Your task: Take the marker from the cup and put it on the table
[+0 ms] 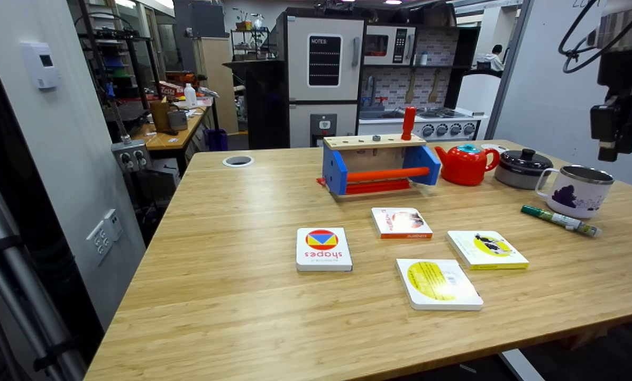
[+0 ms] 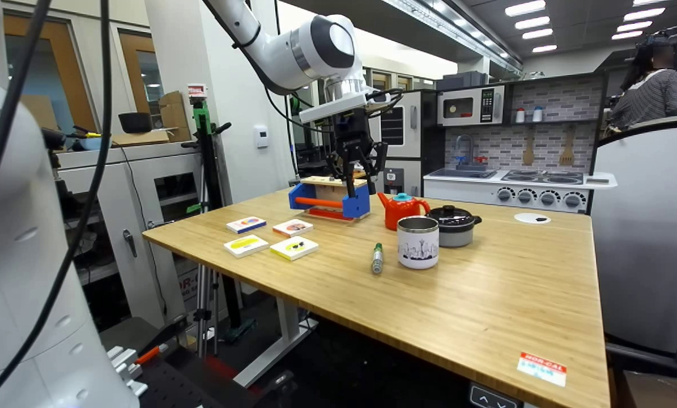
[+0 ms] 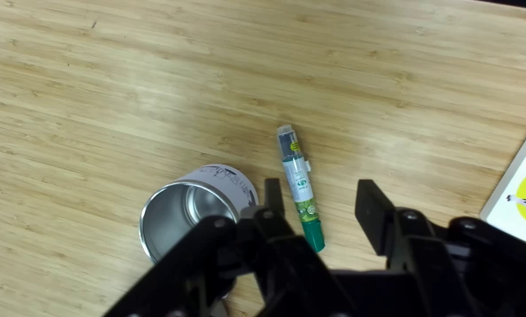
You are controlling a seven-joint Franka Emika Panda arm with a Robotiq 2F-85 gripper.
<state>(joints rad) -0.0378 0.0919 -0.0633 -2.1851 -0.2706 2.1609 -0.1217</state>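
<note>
The marker (image 1: 561, 220) lies flat on the table (image 1: 231, 296) beside the cup (image 1: 580, 191). It is green at one end with a pale label, and it also shows in an exterior view (image 2: 377, 258) and the wrist view (image 3: 298, 180). The white cup stands upright, in an exterior view (image 2: 418, 249) and the wrist view (image 3: 229, 182); the visible part of its steel inside holds nothing. My gripper (image 3: 319, 193) is open and empty, high above the table. In the wrist view the marker shows between the fingers, below them. The gripper also shows in both exterior views (image 1: 614, 145) (image 2: 362, 190).
A lidded dark pot (image 2: 454, 226) and a red teapot (image 2: 403, 209) stand behind the cup. A blue and red toy bench (image 1: 382, 164) stands at the back. Several small board books (image 1: 323, 250) lie to one side of the marker, including a cow book (image 3: 522, 193).
</note>
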